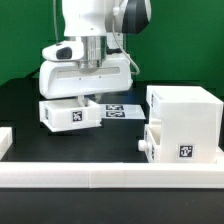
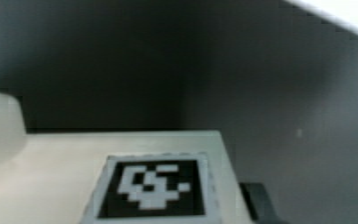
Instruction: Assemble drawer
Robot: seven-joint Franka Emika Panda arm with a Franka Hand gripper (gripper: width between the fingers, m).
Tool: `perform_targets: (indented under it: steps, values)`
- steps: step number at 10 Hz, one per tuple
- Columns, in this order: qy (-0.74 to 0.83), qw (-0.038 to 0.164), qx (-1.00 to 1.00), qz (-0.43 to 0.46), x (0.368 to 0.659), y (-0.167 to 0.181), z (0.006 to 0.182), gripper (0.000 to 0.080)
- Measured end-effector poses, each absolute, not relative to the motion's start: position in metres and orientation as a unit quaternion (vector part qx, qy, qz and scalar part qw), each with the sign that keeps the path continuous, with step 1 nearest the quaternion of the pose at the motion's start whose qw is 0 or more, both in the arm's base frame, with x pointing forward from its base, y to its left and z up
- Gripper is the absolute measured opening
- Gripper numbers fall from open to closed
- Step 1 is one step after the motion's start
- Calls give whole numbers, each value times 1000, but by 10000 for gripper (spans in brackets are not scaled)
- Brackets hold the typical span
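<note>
Directly beneath the arm [image 1: 92,30], the jaws stand at the upper edge of the first tray [image 1: 68,114]. The hand body and the tray wall hide the fingertips in the exterior view. The wrist view shows the tray's white face [image 2: 69,150] and its tag [image 2: 153,187] at very close range. The jaws are clamped on the tray wall.

The first tray lies on the exterior view's left side of the dark surface [image 1: 25,100]. Its long axis runs roughly left to right, and its tagged face is turned toward the near side. Whether it rests on the surface or is raised slightly cannot be told.

Just beyond the tray, toward the centre, lies the marker board [image 1: 120,109]. The casing [image 1: 185,120] stands upright, well apart to the exterior view's right. The second tray [image 1: 150,144] is against its lower left side, and how deeply it is seated is unclear.

The governing relation is judged to be as follows: the casing lies to the exterior view's right of the jaws, along the line of the tray's long axis. The white border rail [image 1: 100,178] bounds the near edge.
</note>
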State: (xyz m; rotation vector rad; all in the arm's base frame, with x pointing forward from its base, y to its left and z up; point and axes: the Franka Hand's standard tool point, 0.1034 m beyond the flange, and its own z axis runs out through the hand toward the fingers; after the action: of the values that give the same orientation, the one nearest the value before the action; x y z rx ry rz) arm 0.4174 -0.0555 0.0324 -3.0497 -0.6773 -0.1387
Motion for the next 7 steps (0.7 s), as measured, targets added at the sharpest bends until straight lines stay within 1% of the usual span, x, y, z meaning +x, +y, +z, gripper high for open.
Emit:
perform_targets:
  steps: [2, 3, 5, 7]
  values:
    - [-239, 7, -969, -55, 443, -40, 44, 42]
    - [-250, 6, -966, -56, 448, -37, 46, 42]
    - [-258, 7, -965, -53, 445, -39, 44, 42]
    - [-309, 4, -950, -53, 445, -39, 43, 42]
